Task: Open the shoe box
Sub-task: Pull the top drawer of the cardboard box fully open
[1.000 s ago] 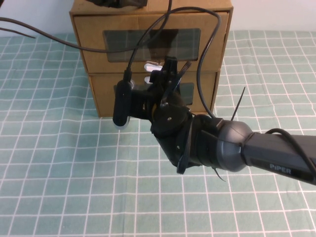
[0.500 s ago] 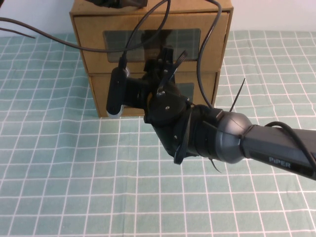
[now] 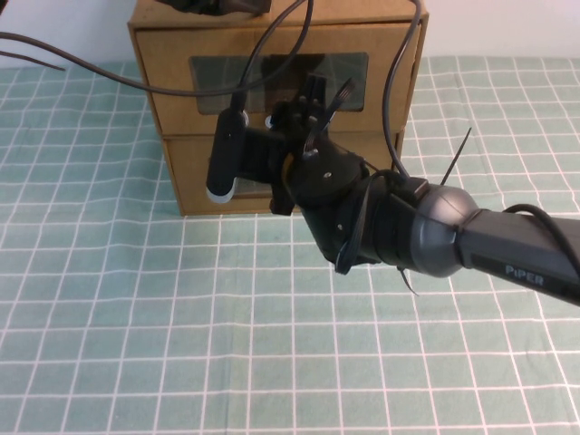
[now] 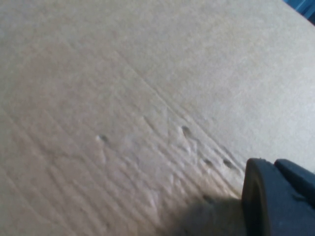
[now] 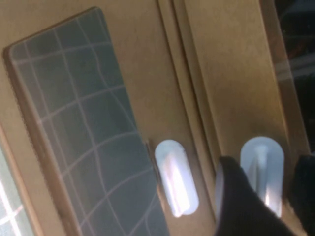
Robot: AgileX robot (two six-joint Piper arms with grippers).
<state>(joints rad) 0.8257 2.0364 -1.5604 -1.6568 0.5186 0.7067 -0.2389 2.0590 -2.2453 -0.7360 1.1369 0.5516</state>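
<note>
Shoe box: the brown cardboard shoe box is standing at the far middle of the surface, with its front facing the robot. It is showing two stacked drawer fronts, each with a dark window.
Surface: it is wearing a green cloth with a white grid.
Right arm: the right arm is reaching in from the right, across the surface, toward the front of the shoe box.
Right gripper: the right gripper is hovering right at the box front, near the seam between the two drawer fronts.
Right gripper state: its dark fingers are standing apart, straddling a white handle. One finger is overlapping the handle's edge and the other is showing a gap, so nothing is being clamped.
Other handle: a second white handle is sitting just across the seam, beside the window that is reflecting the grid cloth.
Which drawer: it cannot be told which drawer front is carrying the straddled handle.
Left gripper: the left gripper is resting close over the plain cardboard top of the shoe box. Whether it is open or closed cannot be told.
Cables: black cables are hanging in front of the box.
</note>
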